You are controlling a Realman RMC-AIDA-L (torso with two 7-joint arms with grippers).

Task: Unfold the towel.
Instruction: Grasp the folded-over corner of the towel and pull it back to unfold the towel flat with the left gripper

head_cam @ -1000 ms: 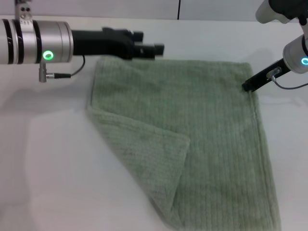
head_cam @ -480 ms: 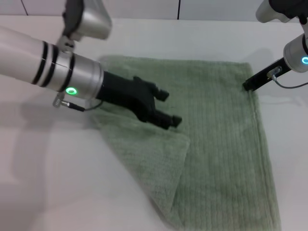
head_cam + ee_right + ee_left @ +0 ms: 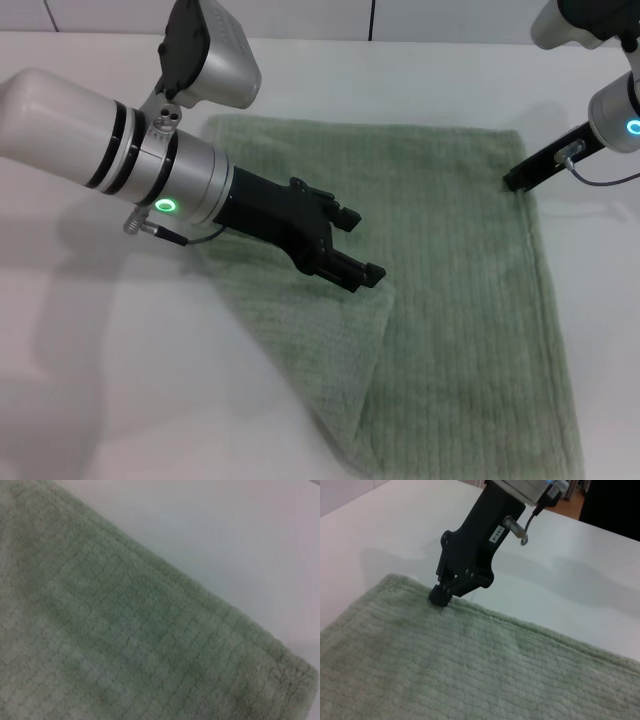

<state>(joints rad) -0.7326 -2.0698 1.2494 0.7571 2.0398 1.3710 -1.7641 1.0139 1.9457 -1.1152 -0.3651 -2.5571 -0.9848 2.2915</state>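
Observation:
The pale sage-green towel [image 3: 460,280] lies flat on the white table, with its near-left corner folded over into a triangular flap [image 3: 300,330]. My left gripper [image 3: 356,243] is open and empty, its black fingers [image 3: 366,273] low over the tip of the flap. My right gripper [image 3: 515,183] is shut, its tip pressed down on the towel's far right corner; it also shows in the left wrist view [image 3: 441,596]. The towel fills only part of the left wrist view [image 3: 470,665] and of the right wrist view [image 3: 125,630].
The white table [image 3: 100,380] surrounds the towel on all sides. A wall with a dark vertical seam [image 3: 372,18] runs along the back. The left arm's silver forearm [image 3: 130,160] reaches across the towel's left edge.
My left arm has swung from the towel's far left corner toward me and to the right, ending over the folded flap's tip. The right gripper and the towel have not moved.

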